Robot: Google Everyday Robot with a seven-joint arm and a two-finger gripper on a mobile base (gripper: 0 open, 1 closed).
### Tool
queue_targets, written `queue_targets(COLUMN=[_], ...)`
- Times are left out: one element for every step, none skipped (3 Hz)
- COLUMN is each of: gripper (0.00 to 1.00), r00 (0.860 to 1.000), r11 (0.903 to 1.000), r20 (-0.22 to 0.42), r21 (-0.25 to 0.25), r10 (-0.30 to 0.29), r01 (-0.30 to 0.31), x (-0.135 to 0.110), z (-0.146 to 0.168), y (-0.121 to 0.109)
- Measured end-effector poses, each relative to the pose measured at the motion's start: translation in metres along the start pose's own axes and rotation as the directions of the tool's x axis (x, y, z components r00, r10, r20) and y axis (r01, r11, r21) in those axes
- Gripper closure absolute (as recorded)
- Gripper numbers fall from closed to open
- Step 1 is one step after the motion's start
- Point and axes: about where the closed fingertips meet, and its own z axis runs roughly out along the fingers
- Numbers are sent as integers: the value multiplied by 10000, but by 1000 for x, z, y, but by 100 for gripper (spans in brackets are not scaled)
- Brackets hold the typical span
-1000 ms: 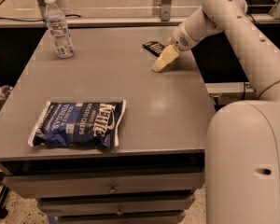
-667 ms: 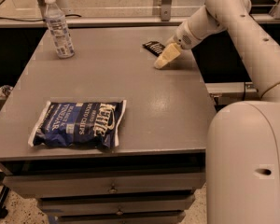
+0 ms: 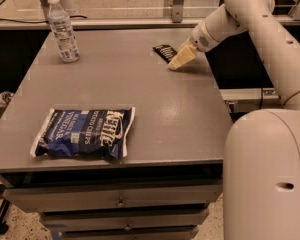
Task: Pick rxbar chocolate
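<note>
The rxbar chocolate [image 3: 164, 52] is a small flat black bar with white lettering. It lies on the grey table [image 3: 190, 114] near the far right edge. My gripper [image 3: 179, 61] reaches in from the right on the white arm [image 3: 250, 14]. Its pale fingers [image 3: 182, 58] point down and left, with the tips on or just above the table at the bar's right end. The fingers cover part of the bar.
A large blue Kettle chips bag [image 3: 83, 132] lies flat at the front left of the table. A clear water bottle [image 3: 62, 29] stands upright at the far left. The robot's white body [image 3: 267, 174] stands at the table's right side. Drawers sit under the table front.
The gripper has shifted slightly along the bar's right end. The bar, bag and bottle have not moved.
</note>
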Motion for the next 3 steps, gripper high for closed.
queue_targets(gripper=[100, 100, 100], r00=[10000, 10000, 10000], r11=[10000, 10000, 10000], r20=[0, 2, 3], r21=[0, 0, 0], r10=[0, -1, -1], r01=[0, 1, 1], x=[-2, -3, -3], z=[-2, -3, -3], y=[0, 0, 0])
